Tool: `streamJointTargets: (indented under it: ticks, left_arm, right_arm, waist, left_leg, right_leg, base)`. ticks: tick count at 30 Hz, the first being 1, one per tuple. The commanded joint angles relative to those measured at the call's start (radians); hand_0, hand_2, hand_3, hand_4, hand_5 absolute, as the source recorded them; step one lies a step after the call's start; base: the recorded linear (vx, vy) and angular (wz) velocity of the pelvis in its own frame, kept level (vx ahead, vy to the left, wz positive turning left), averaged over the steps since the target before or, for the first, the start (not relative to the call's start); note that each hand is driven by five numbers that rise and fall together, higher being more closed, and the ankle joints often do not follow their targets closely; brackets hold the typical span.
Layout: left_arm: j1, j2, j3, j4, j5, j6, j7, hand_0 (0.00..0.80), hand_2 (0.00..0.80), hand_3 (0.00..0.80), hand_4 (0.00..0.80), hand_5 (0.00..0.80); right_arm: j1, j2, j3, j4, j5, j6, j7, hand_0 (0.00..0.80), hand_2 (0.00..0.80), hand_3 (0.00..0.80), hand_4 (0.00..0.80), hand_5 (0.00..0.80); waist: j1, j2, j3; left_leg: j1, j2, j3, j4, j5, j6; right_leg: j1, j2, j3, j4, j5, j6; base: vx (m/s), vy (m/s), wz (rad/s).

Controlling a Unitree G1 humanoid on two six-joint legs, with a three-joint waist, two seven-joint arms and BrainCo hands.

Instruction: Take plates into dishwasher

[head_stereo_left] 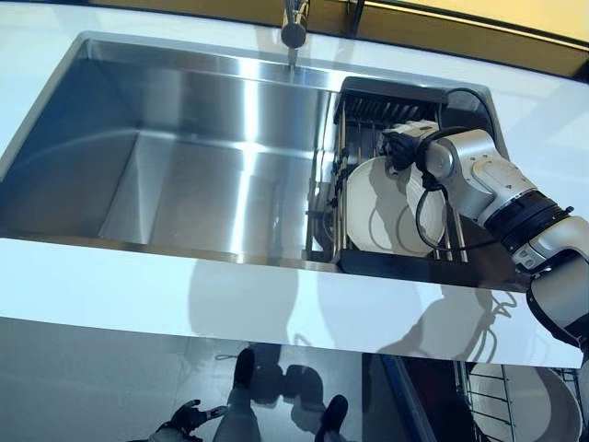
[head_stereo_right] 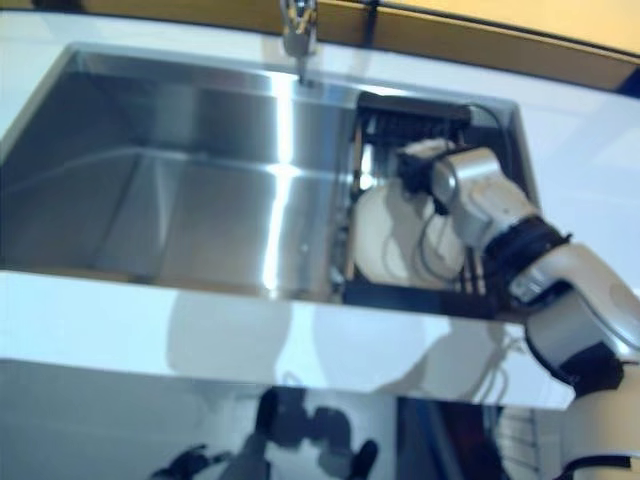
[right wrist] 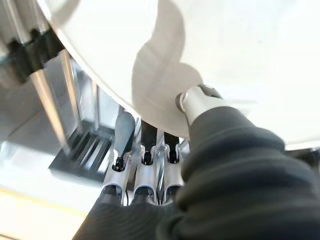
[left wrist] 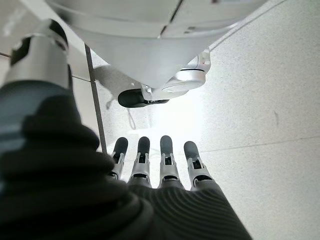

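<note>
Plates: white plate [head_stereo_left: 382, 207] lies nearly flat in the dark drying rack [head_stereo_left: 405, 97] at the sink's right end, resting on the rack's metal bars; at least one more plate lies against it.
Right hand: right hand [head_stereo_left: 402, 147] reaches over the counter [head_stereo_left: 110, 276] into the rack at the plate's upper rim, probably to lift it out by the edge.
Right fingers: in the right wrist view the fingers [right wrist: 124, 131] run behind the plate's rim and the thumb [right wrist: 192, 102] presses its near face, so the rim is pinched between them.
Left hand: left hand [left wrist: 160, 165] hangs idle below counter level, fingers straight and relaxed, holding nothing.
Dishwasher: open rack [head_stereo_left: 515, 396] below the counter at lower right, seemingly with a white dish already in it.
Sink: steel basin [head_stereo_left: 184, 157] holds no dishes.
View difference: the right wrist view shows the pinch up close; the eye views also show the fingers at the plate's rim. The left wrist view and both eye views show the left fingers, over the floor [left wrist: 260, 100].
</note>
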State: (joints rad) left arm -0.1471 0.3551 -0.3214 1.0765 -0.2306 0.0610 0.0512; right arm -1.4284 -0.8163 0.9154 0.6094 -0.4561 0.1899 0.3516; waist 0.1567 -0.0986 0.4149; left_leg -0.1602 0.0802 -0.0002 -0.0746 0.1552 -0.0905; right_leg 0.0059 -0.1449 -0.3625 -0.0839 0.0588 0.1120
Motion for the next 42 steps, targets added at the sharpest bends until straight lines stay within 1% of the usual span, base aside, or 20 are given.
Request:
streamJointTargets:
  ticks: [1, 3, 7, 13, 17, 23, 30, 34, 35, 36, 37, 42]
  left_arm:
    - [0.032, -0.006, -0.050, 0.025, 0.010, 0.009, 0.014, 0.000, 0.000, 0.000, 0.000, 0.000]
    - [0.038, -0.005, -0.044, 0.035, 0.012, 0.011, 0.017, 0.000, 0.000, 0.000, 0.000, 0.000]
    - [0.046, -0.004, -0.036, 0.042, 0.020, 0.011, 0.020, 0.000, 0.000, 0.000, 0.000, 0.000]
    - [0.059, 0.001, -0.027, 0.051, 0.030, 0.009, 0.023, 0.000, 0.000, 0.000, 0.000, 0.000]
    - [0.064, 0.003, -0.024, 0.058, 0.032, 0.014, 0.028, 0.000, 0.000, 0.000, 0.000, 0.000]
    - [0.062, 0.006, -0.016, 0.056, 0.037, 0.017, 0.028, 0.000, 0.000, 0.000, 0.000, 0.000]
    - [0.057, 0.013, -0.017, 0.054, 0.042, 0.014, 0.029, 0.000, 0.000, 0.000, 0.000, 0.000]
    - [0.052, 0.017, -0.021, 0.052, 0.041, 0.016, 0.026, 0.000, 0.000, 0.000, 0.000, 0.000]
    - [0.051, 0.016, -0.018, 0.053, 0.044, 0.017, 0.023, 0.000, 0.000, 0.000, 0.000, 0.000]
    - [0.049, 0.015, -0.017, 0.052, 0.047, 0.018, 0.023, 0.000, 0.000, 0.000, 0.000, 0.000]
    - [0.047, 0.013, -0.016, 0.051, 0.051, 0.019, 0.023, 0.000, 0.000, 0.000, 0.000, 0.000]
    - [0.038, 0.009, -0.020, 0.055, 0.054, 0.015, 0.024, 0.000, 0.000, 0.000, 0.000, 0.000]
  right_arm:
    - [-0.117, -0.076, 0.034, 0.021, -0.023, 0.002, -0.087, 0.800, 0.800, 0.800, 0.800, 0.800]
    - [-0.118, -0.091, 0.028, 0.019, -0.003, 0.010, -0.107, 0.800, 0.800, 0.800, 0.800, 0.800]
    - [-0.115, -0.110, 0.018, 0.017, 0.011, 0.017, -0.129, 0.800, 0.800, 0.800, 0.800, 0.800]
    - [-0.123, -0.131, 0.014, 0.016, -0.007, 0.034, -0.169, 0.800, 0.800, 0.800, 0.800, 0.800]
    - [-0.129, -0.150, -0.002, 0.001, 0.006, 0.041, -0.259, 0.800, 0.800, 0.800, 0.800, 0.800]
    - [-0.112, -0.168, -0.006, -0.041, 0.025, 0.033, -0.238, 0.800, 0.800, 0.800, 0.800, 0.800]
    - [-0.108, -0.161, 0.006, -0.019, 0.053, 0.034, -0.222, 0.800, 0.800, 0.800, 0.800, 0.800]
    - [-0.102, -0.152, 0.004, -0.012, 0.122, 0.031, -0.195, 0.800, 0.800, 0.800, 0.800, 0.800]
    - [-0.092, -0.144, -0.003, -0.016, 0.137, 0.031, -0.177, 0.558, 0.558, 0.558, 0.558, 0.558]
    - [-0.087, -0.139, -0.004, -0.016, 0.138, 0.025, -0.173, 0.493, 0.493, 0.493, 0.493, 0.493]
    - [-0.078, -0.134, -0.005, -0.012, 0.149, 0.016, -0.163, 0.000, 0.000, 0.000, 0.000, 0.000]
    - [-0.040, -0.106, -0.026, -0.021, 0.156, -0.001, -0.145, 0.000, 0.000, 0.000, 0.000, 0.000]
  waist:
    - [0.027, -0.047, -0.077]
    - [0.020, -0.056, -0.100]
    - [0.014, -0.067, -0.123]
    - [0.008, -0.078, -0.149]
    - [0.003, -0.086, -0.167]
    - [-0.003, -0.091, -0.172]
    - [0.000, -0.094, -0.166]
    - [0.001, -0.093, -0.162]
    - [0.000, -0.092, -0.161]
    - [0.001, -0.091, -0.159]
    - [0.001, -0.091, -0.158]
    - [0.001, -0.086, -0.147]
  left_leg:
    - [0.052, -0.022, 0.061, -0.013, -0.075, 0.022]
    - [0.066, -0.022, 0.065, -0.013, -0.079, 0.022]
    - [0.086, -0.021, 0.070, -0.013, -0.087, 0.025]
    - [0.108, -0.020, 0.074, -0.013, -0.097, 0.028]
    - [0.122, -0.019, 0.079, -0.013, -0.105, 0.030]
    - [0.122, -0.017, 0.080, -0.013, -0.108, 0.031]
    - [0.116, -0.014, 0.080, -0.013, -0.108, 0.031]
    - [0.113, -0.015, 0.078, -0.013, -0.107, 0.029]
    - [0.112, -0.015, 0.079, -0.013, -0.106, 0.029]
    - [0.111, -0.014, 0.079, -0.013, -0.106, 0.029]
    - [0.110, -0.014, 0.078, -0.013, -0.105, 0.029]
    - [0.105, -0.013, 0.081, -0.013, -0.103, 0.028]
  right_leg:
    - [-0.064, -0.046, 0.030, 0.062, 0.045, 0.046]
    - [-0.049, -0.045, 0.031, 0.058, 0.044, 0.047]
    - [-0.033, -0.044, 0.033, 0.058, 0.041, 0.049]
    - [-0.015, -0.041, 0.038, 0.055, 0.040, 0.052]
    - [-0.005, -0.038, 0.040, 0.052, 0.038, 0.055]
    - [-0.007, -0.035, 0.044, 0.047, 0.041, 0.057]
    - [-0.011, -0.031, 0.041, 0.044, 0.043, 0.056]
    - [-0.013, -0.031, 0.038, 0.045, 0.043, 0.055]
    - [-0.016, -0.032, 0.039, 0.047, 0.042, 0.054]
    - [-0.017, -0.032, 0.039, 0.048, 0.042, 0.054]
    - [-0.019, -0.033, 0.039, 0.049, 0.042, 0.053]
    - [-0.028, -0.035, 0.039, 0.053, 0.042, 0.052]
  base:
    - [0.000, 0.000, 0.00]
    - [0.000, 0.000, 0.00]
    - [0.000, 0.000, 0.00]
    - [0.000, 0.000, 0.00]
    - [0.008, -0.014, -0.10]
    - [-0.011, -0.006, -0.04]
    - [-0.009, -0.007, 0.00]
    - [0.000, 0.000, 0.00]
    - [0.000, 0.000, 0.00]
    - [0.000, 0.000, 0.00]
    - [0.000, 0.000, 0.00]
    - [0.000, 0.000, 0.00]
